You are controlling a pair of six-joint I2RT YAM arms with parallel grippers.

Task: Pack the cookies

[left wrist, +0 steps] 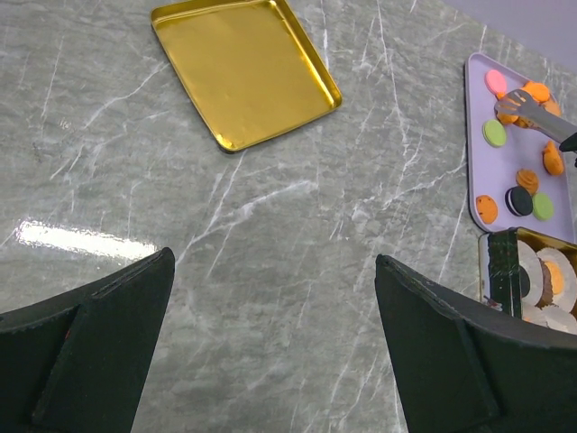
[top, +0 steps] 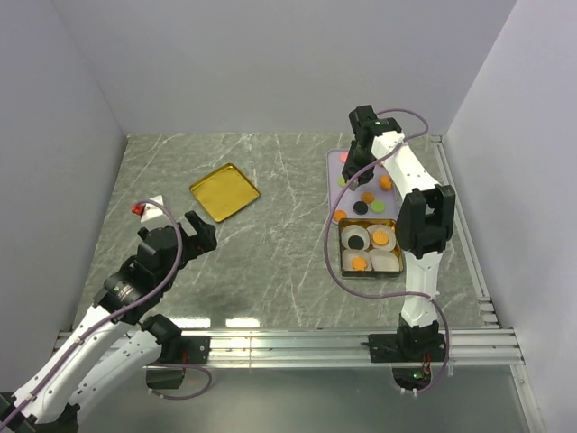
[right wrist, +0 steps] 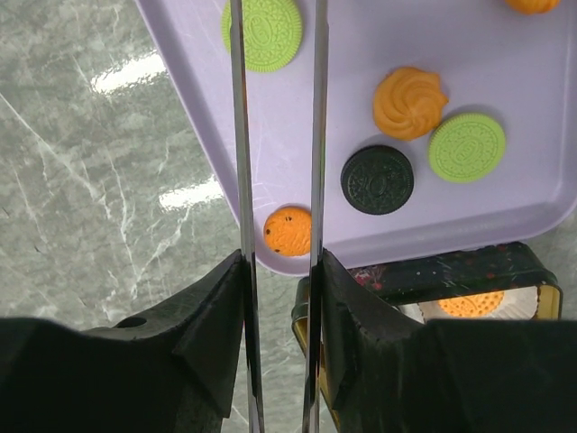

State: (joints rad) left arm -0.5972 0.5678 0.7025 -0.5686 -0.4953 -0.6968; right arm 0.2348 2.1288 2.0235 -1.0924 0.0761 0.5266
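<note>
The cookies lie on a lavender tray (top: 334, 162): a green one (right wrist: 262, 33), an orange swirl (right wrist: 410, 101), a black one (right wrist: 377, 179) and a speckled orange one (right wrist: 288, 231). My right gripper (right wrist: 279, 262) is shut on metal tongs (right wrist: 238, 135), whose two blades run forward over the tray. The tong tips (left wrist: 507, 101) sit among orange cookies at the tray's far end. I cannot tell whether they hold one. A gold tin (top: 343, 262) next to the tray holds white paper cups, some with cookies in them. My left gripper (left wrist: 273, 257) hangs open over bare table.
The tin's gold lid (top: 224, 190) lies on the marble table at centre left. A small red and white object (top: 147, 207) sits by the left wall. Grey walls close in the left, back and right sides.
</note>
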